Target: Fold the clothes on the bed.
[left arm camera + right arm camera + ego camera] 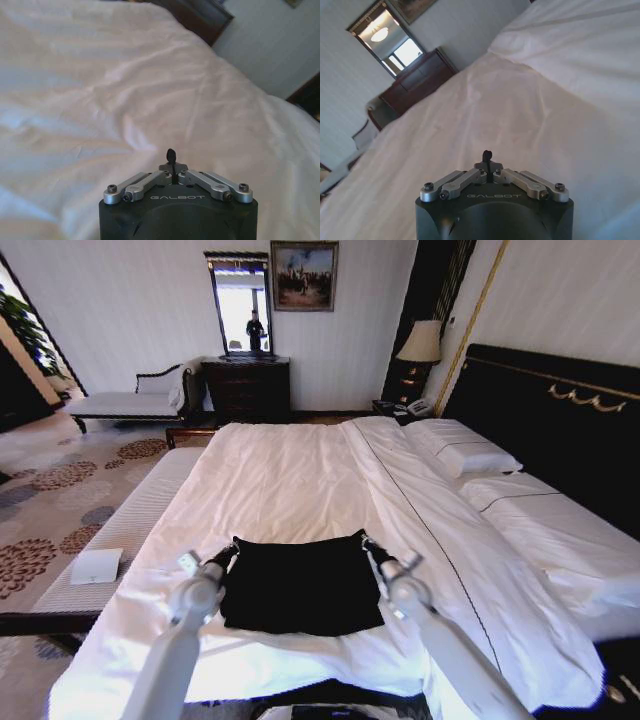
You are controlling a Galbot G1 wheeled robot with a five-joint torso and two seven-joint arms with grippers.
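Observation:
The clothes [300, 590], a black T-shirt, are held up by both my grippers as a rough rectangle over the near part of the bed [290, 475], which has white sheets. My left gripper [231, 549] is at the shirt's far left corner and my right gripper [366, 541] at its far right corner. The far edge runs taut between them. In the left wrist view the left gripper [171, 156] is shut with a bit of black at its tip. The right gripper [486, 156] looks the same in the right wrist view. The lettering is hidden.
Two white pillows [470, 455] lie against the black headboard [560, 415] on the right. A pale bench [130, 525] with a white card [97, 565] runs along the bed's left side. A dark dresser [247, 388], a lamp [420, 343] and a chaise [130, 400] stand by the far wall.

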